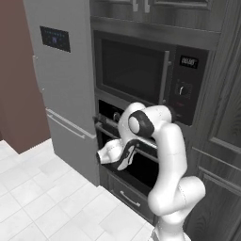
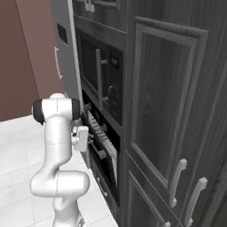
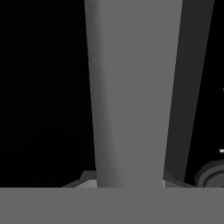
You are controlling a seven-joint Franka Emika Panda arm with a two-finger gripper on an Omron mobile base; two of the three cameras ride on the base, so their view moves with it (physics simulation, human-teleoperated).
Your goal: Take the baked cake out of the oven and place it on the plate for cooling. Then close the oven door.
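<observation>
Hiding its fingertips, the hand (image 2: 88, 135) meets the oven door's handle (image 3: 131, 96).

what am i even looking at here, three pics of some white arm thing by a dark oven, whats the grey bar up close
This is a rendered kitchen with a white robot arm on a driving base. Two pictures come from cameras on the base, behind the arm to its left and right. The third looks along the arm's pincer. The arm reaches to the black oven below the microwave. The grey bar up close is the oven door's handle, sitting right between the pincer's tips, which seem to be closing around it. No cake or plate is visible.
</observation>
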